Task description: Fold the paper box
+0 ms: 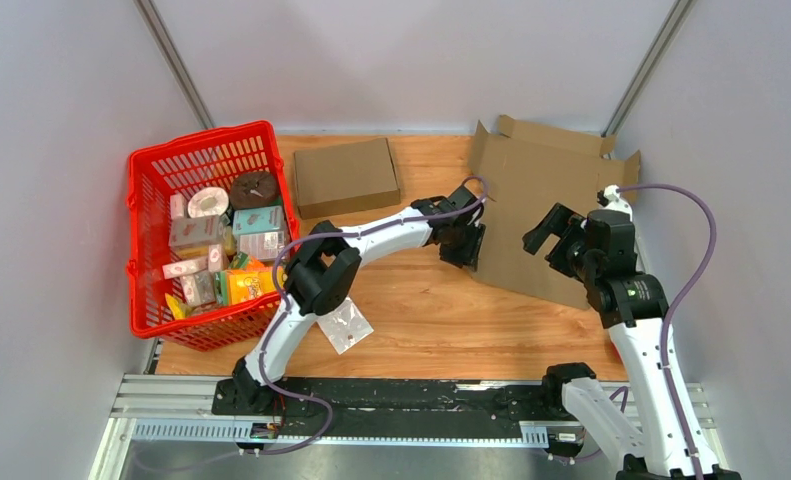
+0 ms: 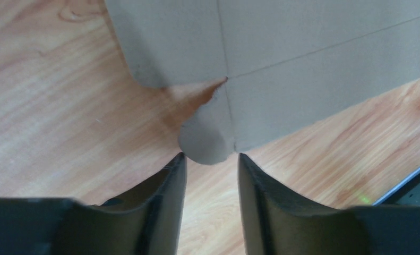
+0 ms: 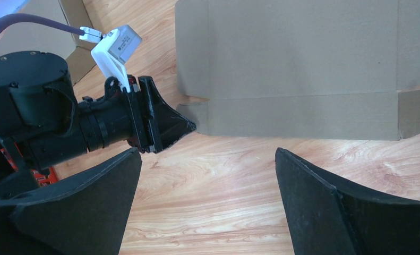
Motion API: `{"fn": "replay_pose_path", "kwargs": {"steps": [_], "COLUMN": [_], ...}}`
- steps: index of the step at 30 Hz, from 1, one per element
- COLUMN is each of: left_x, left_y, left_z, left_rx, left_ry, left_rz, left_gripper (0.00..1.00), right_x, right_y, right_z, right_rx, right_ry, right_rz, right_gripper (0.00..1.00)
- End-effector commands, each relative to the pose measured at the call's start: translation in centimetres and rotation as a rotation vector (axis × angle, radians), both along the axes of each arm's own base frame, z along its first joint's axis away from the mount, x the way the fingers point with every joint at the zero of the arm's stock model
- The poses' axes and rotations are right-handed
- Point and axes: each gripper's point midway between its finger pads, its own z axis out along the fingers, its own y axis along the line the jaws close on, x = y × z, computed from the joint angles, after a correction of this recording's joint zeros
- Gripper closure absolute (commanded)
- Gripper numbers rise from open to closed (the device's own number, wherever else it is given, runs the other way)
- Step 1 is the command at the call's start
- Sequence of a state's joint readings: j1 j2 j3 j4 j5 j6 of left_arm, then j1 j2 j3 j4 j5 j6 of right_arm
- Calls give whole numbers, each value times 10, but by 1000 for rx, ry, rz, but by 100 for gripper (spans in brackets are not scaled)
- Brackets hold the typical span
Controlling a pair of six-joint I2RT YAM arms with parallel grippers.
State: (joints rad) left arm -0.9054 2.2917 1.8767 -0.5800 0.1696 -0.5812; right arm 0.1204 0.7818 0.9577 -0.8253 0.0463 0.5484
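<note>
Left gripper [image 1: 463,240], top view: it sits at the left edge of the paper box [image 1: 546,190], which lies as an unfolded brown blank on the table [image 1: 421,310], its far flaps standing up. Jaw state can't be read from here. The right gripper [image 1: 556,235] hovers over the blank's near half, fingers spread. The left arm is nearer that left edge. Beyond the left gripper, on its left, lies a closed carton [image 1: 346,177], and further left a red basket [image 1: 201,140] of packets. Their labels are too small to read.

Left wrist view: the left gripper [image 2: 212,156] has its jaws parted and is clamped on nothing. A rounded tab [image 2: 207,141] at the blank's corner lies straight ahead of the fingertips, in line with the gap and just past it. I cannot tell whether it touches. Crease lines [image 2: 324,50] run away ahead and to the right. No print on the cardboard.

Right wrist view: the right gripper [image 3: 208,154] is wide open and empty. The paper box [image 3: 298,69] lies ahead of it and apart, its long axis crosswise to the fingers. The left gripper [image 3: 170,125] comes in from the left, its tip at the tab corner. No brand or writing is legible.

Judgement: the coming move turns on the tab entering the left jaws' gap, so a short straight advance should do it.
</note>
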Motion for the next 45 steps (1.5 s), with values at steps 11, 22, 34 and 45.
{"fn": "replay_pose_path", "kwargs": {"steps": [11,22,34,45], "left_x": [37,-1,-14,-35], "left_y": [76,190,196,175], "left_z": [34,55,73,62], "left_rx": [132,243,199,73], "left_ry": [-252,-263,-267,-160], "left_rz": [65,39,-11,-45], "left_gripper": [100,100,100,100], "right_x": [3,24,63,213], "right_y": [-7,30,-57,-135], "right_z": [-29,-91,-104,-108], "right_rx": [-81,40,215,152], "right_ry": [77,319,203,100], "right_rz": [25,165,-225,-324], "right_gripper": [0,0,0,0]}}
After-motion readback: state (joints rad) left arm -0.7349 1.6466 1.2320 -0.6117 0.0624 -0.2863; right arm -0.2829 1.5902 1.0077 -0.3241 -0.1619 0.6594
